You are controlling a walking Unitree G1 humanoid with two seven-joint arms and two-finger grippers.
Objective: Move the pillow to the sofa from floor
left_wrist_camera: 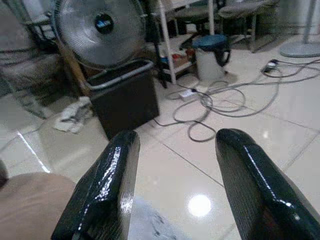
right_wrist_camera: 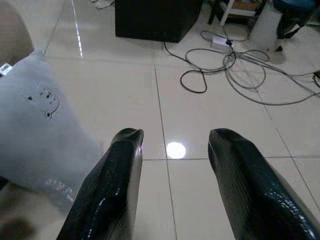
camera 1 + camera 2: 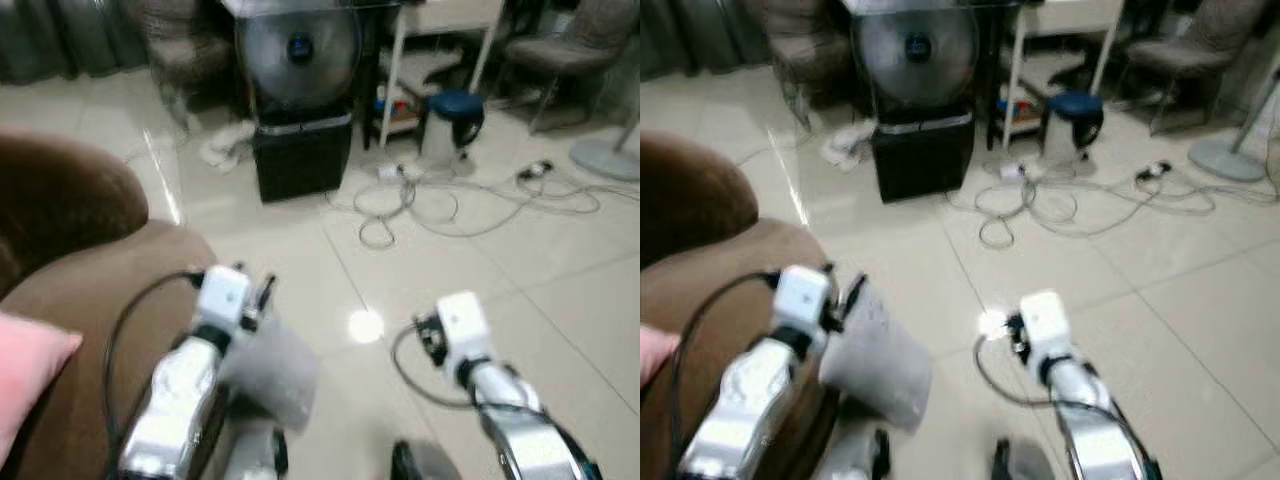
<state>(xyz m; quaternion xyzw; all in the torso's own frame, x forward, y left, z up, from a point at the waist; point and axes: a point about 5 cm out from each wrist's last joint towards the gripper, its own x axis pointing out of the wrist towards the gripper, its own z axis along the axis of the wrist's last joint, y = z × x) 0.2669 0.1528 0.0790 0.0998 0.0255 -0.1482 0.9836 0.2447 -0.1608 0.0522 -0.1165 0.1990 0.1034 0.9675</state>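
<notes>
The two silver arms reach forward from the lower edge of the eye views, each ending in a hand. The left hand [image 1: 172,187] has its two black fingers [image 1: 107,185] spread apart with nothing between them; it hangs beside the brown sofa. The right hand [image 2: 175,185] also holds its fingers spread and empty over the pale tiled floor [image 2: 210,125].

The grey pillow [image 3: 875,360] sits between the two arms, just beside the left hand, leaning against the side of the sofa with its lower end toward the floor. From the right hand, it lies off to the side of the left finger, not touched. A pink cushion [image 3: 25,375] rests on the sofa seat, on the far side of the left arm from the grey pillow.

Ahead of both hands, well apart, stand a black box [image 3: 300,155] with a round fan [image 3: 298,45] above it, a tangle of dark grey cables [image 3: 440,205] on the tiles, and a white bin with a blue lid [image 3: 450,125].
</notes>
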